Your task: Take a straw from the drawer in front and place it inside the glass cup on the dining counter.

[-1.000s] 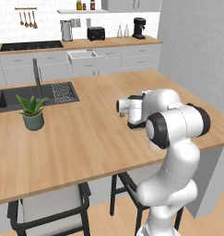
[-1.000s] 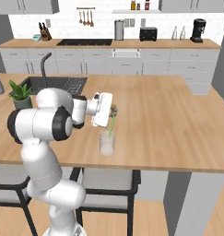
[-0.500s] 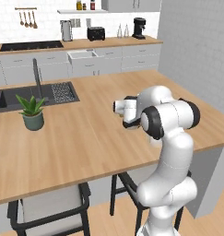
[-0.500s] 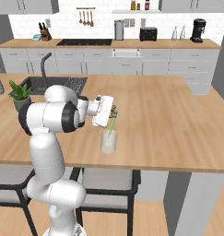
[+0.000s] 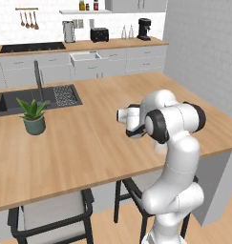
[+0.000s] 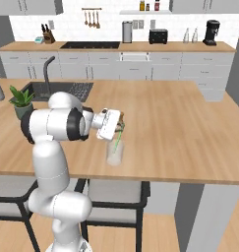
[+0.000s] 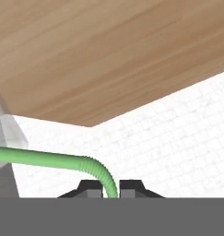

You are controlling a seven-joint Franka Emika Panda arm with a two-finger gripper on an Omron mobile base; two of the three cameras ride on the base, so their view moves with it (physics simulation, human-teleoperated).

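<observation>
- You have the pincer (image 7: 105, 190) closed down narrow on the straw (image 7: 49, 159); in the hand view the two dark fingertips (image 7: 90, 188) sit tight either side of the green stem, just past its ribbed bend.
- In the right base view the pincer (image 6: 122, 125) sits just above the glass cup (image 6: 114, 153), hand tilted, with the straw (image 6: 118, 140) slanting down from it into the cup (whether its lower end touches the cup bottom, I cannot tell).
- The glass cup stands upright on the table (image 6: 180, 133), near the front edge, right of the arm in that view.
- In the left base view the arm's own body covers most of the cup; a pale bit of the glass cup (image 5: 160, 148) shows just below the hand.
- Count: one straw, one glass cup, one pincer.
- Count, other items: one potted plant (image 5: 33, 115) on the table beside the dark sink (image 5: 22, 99); one black faucet (image 5: 38, 78) at that sink.
- Two stools (image 5: 55, 217) tucked under the near edge of the table in the left base view.
- On the far wall counter: one coffee machine (image 5: 144, 28), one toaster (image 5: 99, 34).
</observation>
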